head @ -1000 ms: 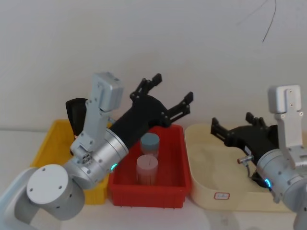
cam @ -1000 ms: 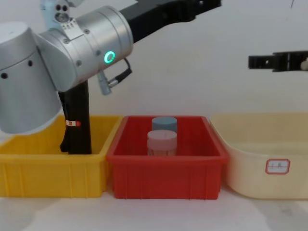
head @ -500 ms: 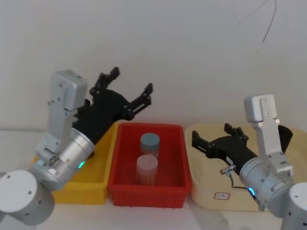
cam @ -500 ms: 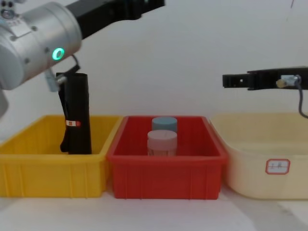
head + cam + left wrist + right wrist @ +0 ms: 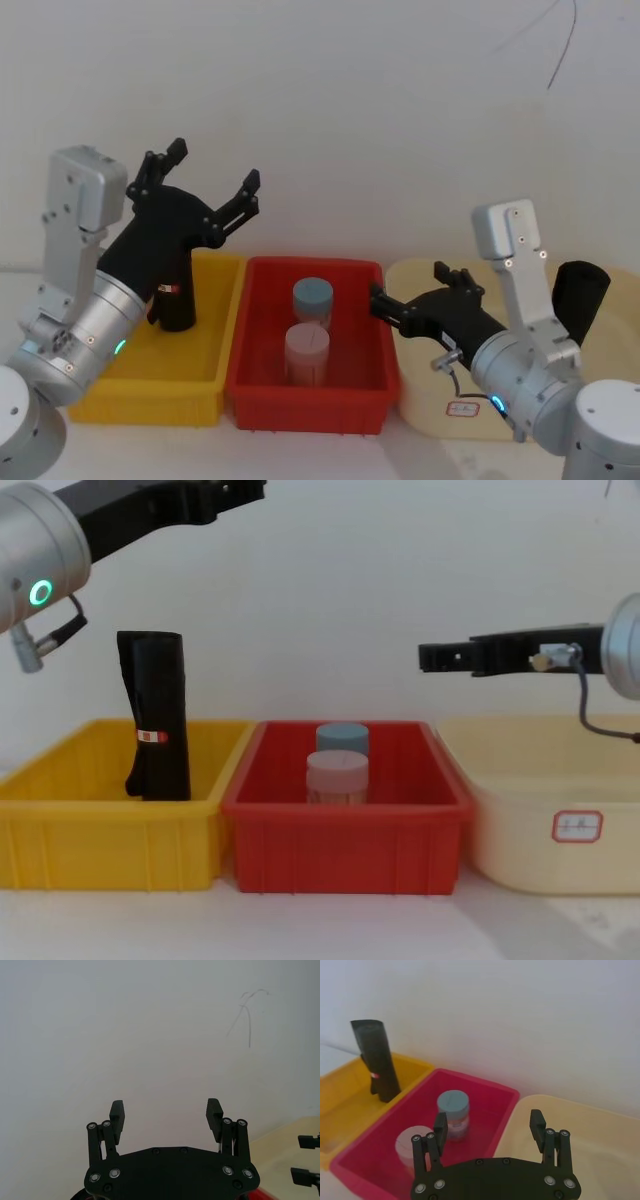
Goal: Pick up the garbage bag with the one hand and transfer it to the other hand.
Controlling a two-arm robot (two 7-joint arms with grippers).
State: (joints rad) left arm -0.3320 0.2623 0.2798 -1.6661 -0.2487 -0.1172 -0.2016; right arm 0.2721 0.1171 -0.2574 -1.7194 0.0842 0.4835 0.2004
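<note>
The garbage bag [image 5: 155,710] is a tall black glossy roll with a red-and-white label. It stands upright at the back of the yellow bin [image 5: 100,850], also seen as the roll [image 5: 375,1060] and the roll [image 5: 178,310]. My left gripper [image 5: 213,167] hangs open high above the bag and the bin without touching them, and its fingers [image 5: 116,1115] are spread wide with nothing between them. My right gripper [image 5: 410,288] is open and empty, level in the air over the seam between the red bin and the beige tub, reaching in as the right gripper [image 5: 430,658].
The red bin [image 5: 345,850] in the middle holds a blue-lidded jar [image 5: 312,297] and a pink-lidded jar [image 5: 306,345]. A beige tub [image 5: 540,810] stands on the right. Another black cylinder [image 5: 580,295] shows behind my right arm at the tub's far side.
My left arm has swung left, from over the red bin to above the yellow bin. My right gripper has slid left towards the red bin. Both stayed open.
</note>
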